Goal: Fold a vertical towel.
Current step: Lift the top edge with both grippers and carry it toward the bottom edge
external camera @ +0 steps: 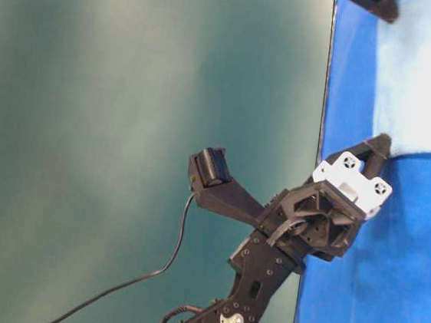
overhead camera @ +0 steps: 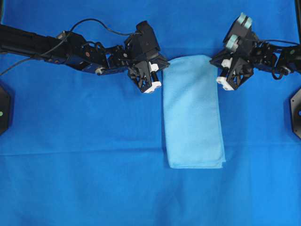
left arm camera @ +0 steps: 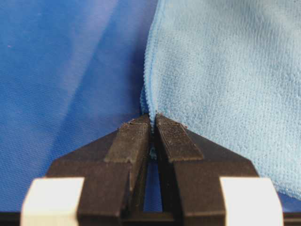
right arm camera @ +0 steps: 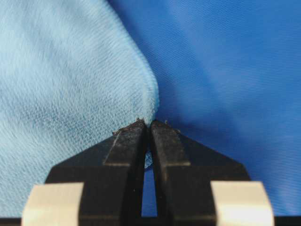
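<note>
towel (overhead camera: 193, 113) corners pinched, both grippers closed

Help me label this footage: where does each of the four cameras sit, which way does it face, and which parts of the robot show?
Overhead: above the table, facing down; towel lengthwise, left gripper and right gripper at its upper corners.
Table-level: low and turned sideways; one arm and gripper at the towel's corner.
Left wrist: behind the fingers, facing forward; jaws shut on the towel's edge.
Right wrist: likewise; fingers shut on the towel's corner.
Shared: both wrist views show the towel on the table sheet.
</note>
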You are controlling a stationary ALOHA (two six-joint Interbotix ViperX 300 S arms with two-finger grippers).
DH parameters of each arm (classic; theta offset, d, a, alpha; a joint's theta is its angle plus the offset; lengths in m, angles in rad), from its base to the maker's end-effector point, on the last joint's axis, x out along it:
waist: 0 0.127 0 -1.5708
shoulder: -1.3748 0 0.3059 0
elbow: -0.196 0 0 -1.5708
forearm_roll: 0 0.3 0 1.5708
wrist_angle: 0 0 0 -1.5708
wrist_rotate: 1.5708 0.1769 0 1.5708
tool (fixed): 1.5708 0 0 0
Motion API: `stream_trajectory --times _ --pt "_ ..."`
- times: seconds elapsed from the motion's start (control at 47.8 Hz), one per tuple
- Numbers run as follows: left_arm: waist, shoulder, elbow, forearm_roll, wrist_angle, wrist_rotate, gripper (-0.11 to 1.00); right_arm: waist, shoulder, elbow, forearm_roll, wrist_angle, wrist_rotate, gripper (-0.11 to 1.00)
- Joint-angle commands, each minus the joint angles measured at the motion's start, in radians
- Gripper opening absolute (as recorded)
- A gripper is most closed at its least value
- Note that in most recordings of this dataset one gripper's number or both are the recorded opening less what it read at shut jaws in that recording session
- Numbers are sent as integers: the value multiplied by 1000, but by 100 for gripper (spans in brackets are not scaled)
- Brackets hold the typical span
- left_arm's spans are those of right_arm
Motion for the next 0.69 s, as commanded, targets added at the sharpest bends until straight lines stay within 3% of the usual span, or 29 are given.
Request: stream_trajectory --times 0.0,0.293,0.669 --pt "26 -31 -23 0 -3 3 2 -28 -31 -20 -2 -2 -6 3" --pt "89 -31 -46 0 -2 38 2 -78 -26 -58 -3 -2 -32 3" --pt "84 -63 -49 3 21 48 2 -89 -40 -61 -6 2 -34 3"
